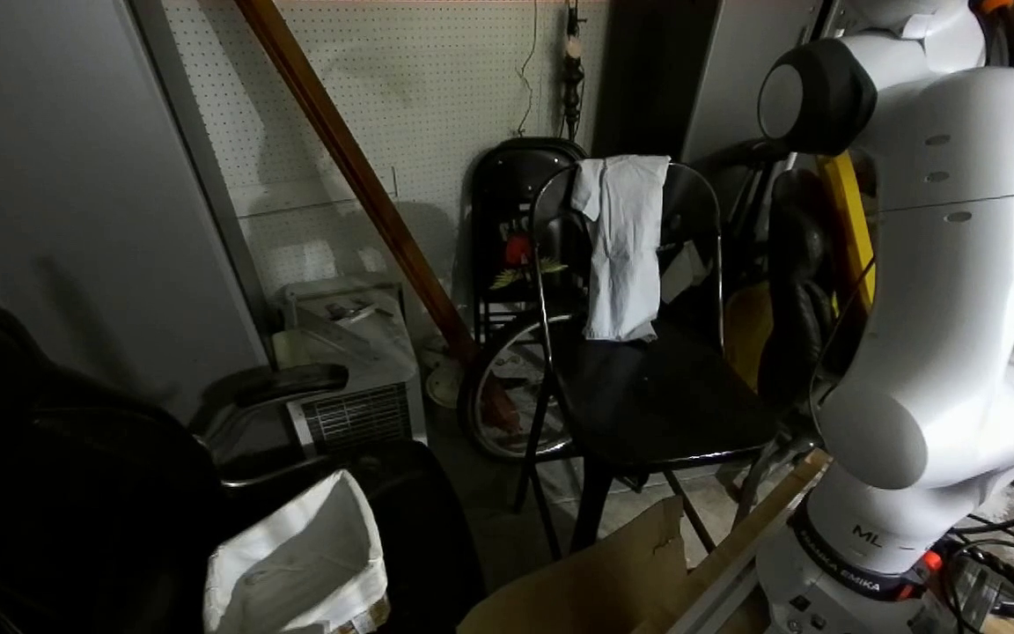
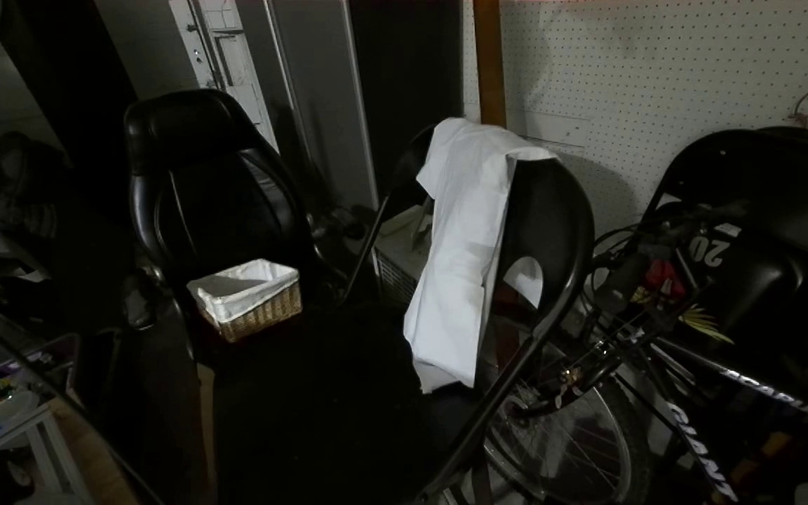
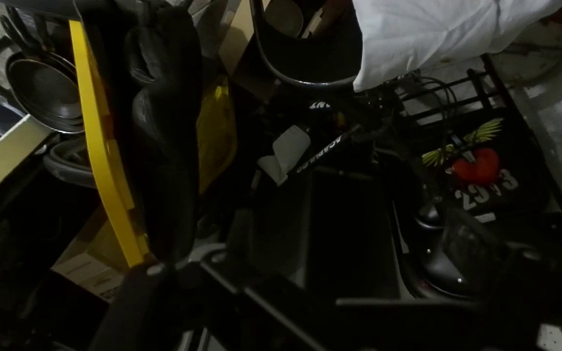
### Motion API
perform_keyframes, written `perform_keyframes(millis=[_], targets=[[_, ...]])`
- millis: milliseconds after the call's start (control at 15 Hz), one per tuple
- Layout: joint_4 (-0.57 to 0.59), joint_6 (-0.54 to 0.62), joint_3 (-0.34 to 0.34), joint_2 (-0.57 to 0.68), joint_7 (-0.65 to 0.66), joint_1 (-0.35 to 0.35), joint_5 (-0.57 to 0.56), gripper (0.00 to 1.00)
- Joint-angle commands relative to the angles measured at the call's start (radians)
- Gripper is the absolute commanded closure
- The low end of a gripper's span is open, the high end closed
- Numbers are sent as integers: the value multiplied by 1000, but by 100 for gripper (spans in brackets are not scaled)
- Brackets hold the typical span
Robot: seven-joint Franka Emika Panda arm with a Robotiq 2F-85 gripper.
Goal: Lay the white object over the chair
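A grey floor surface [image 1: 711, 493] is showing in dim and paler patches in an exterior view, and a black chair [image 1: 657, 401] is standing on it, its legs [image 1: 593, 502] coming down directly to it. Just behind the chair a bicycle wheel [image 1: 472, 409] is resting upright on the surface. Beside the wheel a boxy white unit [image 1: 375, 352] with a grille [image 1: 357, 416] is sitting low, and an armchair [image 1: 102, 458] is partly hiding its base.

"ML" stands on the robot base [image 1: 899, 546], above a dark band [image 1: 841, 563] reading "FRANKA EMIKA". White "GIANT" and "ACAPULCO" mark the bicycle frame [image 2: 702, 450]. A folded black chair [image 3: 522, 204] bears white digits, 2 and 3 clear, others uncertain.
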Motion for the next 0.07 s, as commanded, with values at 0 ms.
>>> perform_keyframes(millis=[0], targets=[[-5, 3, -8, 0, 0, 2, 4, 0]])
